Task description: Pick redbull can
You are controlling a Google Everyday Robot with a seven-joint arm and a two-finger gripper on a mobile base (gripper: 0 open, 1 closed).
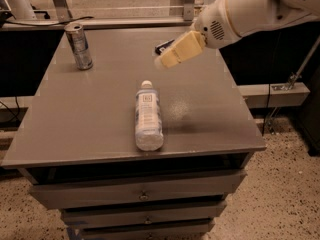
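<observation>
The redbull can stands upright near the far left corner of the grey table. It is slim, silver and blue, with a shiny rim on top. My gripper is cream-coloured and hangs above the far middle of the table on the white arm that reaches in from the upper right. It points down and to the left. It is well to the right of the can, apart from it, and holds nothing that I can see.
A clear plastic water bottle lies on its side in the middle of the table, cap pointing away. A small dark packet lies at the far side, partly hidden behind my gripper. Drawers sit under the tabletop. A rail and bench run behind the table.
</observation>
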